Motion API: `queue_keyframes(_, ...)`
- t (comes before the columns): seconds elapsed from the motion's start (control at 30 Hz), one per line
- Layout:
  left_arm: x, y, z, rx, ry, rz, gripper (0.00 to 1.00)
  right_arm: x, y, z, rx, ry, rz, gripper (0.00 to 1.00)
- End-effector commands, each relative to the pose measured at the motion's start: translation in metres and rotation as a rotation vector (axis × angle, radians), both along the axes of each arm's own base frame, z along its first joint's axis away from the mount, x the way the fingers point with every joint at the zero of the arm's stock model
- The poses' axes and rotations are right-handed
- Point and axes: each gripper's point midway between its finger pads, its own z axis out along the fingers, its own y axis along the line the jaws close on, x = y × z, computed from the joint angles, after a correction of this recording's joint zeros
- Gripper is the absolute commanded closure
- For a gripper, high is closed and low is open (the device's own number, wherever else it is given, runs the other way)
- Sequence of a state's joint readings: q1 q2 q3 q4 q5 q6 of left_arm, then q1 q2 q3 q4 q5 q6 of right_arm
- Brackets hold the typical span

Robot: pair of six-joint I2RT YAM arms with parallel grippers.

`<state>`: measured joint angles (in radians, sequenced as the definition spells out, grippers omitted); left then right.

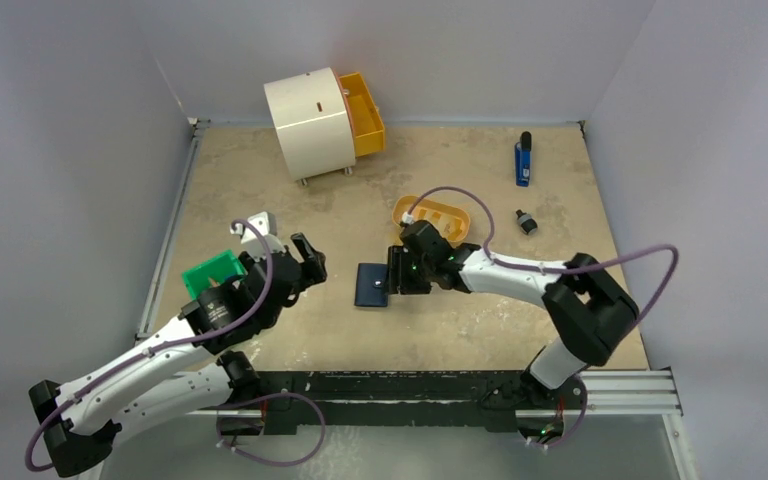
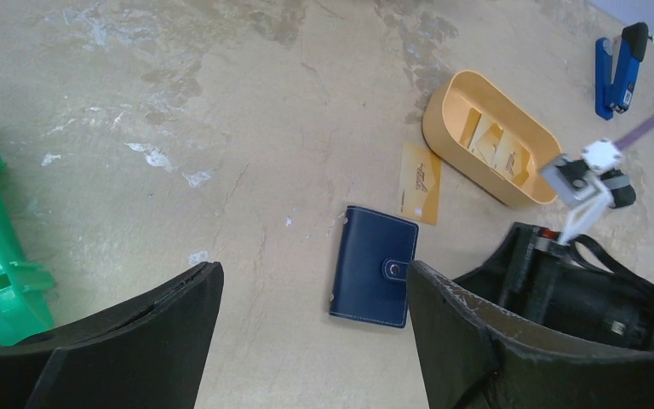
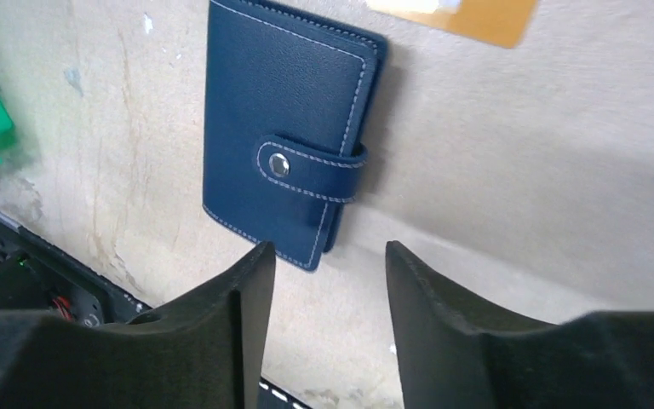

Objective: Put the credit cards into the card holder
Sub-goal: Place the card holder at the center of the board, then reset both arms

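Right hand [image 3: 325, 260] open beside card holder [image 3: 281, 111]; credit card [image 2: 420, 181] print unreadable.

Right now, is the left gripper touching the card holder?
Apart. The top external view shows bare table between the left gripper and the card holder.

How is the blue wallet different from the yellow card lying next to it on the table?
The card holder is dark navy with pale stitching; the credit card is yellow-orange with pale marks. The card holder is bigger and thicker; the credit card is smaller and very thin. The card holder has a tab snapped shut; the credit card has no fastening. Both are rectangles lying flat on the table.
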<state>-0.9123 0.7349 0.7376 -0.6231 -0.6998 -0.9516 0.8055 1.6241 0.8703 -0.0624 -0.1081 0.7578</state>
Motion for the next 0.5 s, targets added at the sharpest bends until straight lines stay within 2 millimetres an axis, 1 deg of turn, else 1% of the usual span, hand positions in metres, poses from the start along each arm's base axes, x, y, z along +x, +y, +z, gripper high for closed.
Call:
queue_keyframes(0.0, 0.007, 0.018, 0.015, -0.078, -0.065, 0.153, 0.21, 0.029, -0.031, 0.061, -0.051, -0.177, -0.113, 0.43)
queue_keyframes(0.07, 0.008, 0.034, 0.011, -0.162, -0.067, 0.299, 0.16, 0.037, -0.05, 0.084, -0.06, -0.243, -0.167, 0.39)
queue_keyframes(0.13, 0.007, 0.039, 0.006, -0.222, -0.059, 0.369, 0.14, 0.045, -0.07, 0.11, -0.08, -0.315, -0.236, 0.35)
queue_keyframes(0.17, 0.006, 0.039, 0.002, -0.244, -0.049, 0.392, 0.14, 0.047, -0.081, 0.126, -0.089, -0.356, -0.273, 0.34)
queue_keyframes(0.2, 0.006, 0.039, -0.001, -0.252, -0.039, 0.406, 0.13, 0.049, -0.092, 0.138, -0.105, -0.394, -0.306, 0.32)
queue_keyframes(0.23, 0.006, 0.038, -0.005, -0.241, -0.022, 0.415, 0.12, 0.05, -0.101, 0.151, -0.11, -0.435, -0.337, 0.29)
queue_keyframes(0.27, 0.007, 0.036, -0.007, -0.231, -0.005, 0.419, 0.12, 0.051, -0.108, 0.164, -0.111, -0.479, -0.354, 0.22)
queue_keyframes(0.3, 0.007, 0.033, -0.007, -0.215, 0.012, 0.415, 0.12, 0.052, -0.115, 0.177, -0.107, -0.521, -0.372, 0.1)
queue_keyframes(0.33, 0.009, 0.029, -0.006, -0.194, 0.028, 0.404, 0.12, 0.052, -0.121, 0.191, -0.09, -0.561, -0.394, 0.02)
queue_keyframes(0.37, 0.011, 0.023, 0.004, -0.178, 0.034, 0.384, 0.12, 0.053, -0.129, 0.205, -0.079, -0.603, -0.431, 0.01)
queue_keyframes(0.47, 0.022, 0.004, 0.021, -0.047, 0.063, 0.297, 0.11, 0.052, -0.146, 0.251, 0.012, -0.75, -0.507, 0.01)
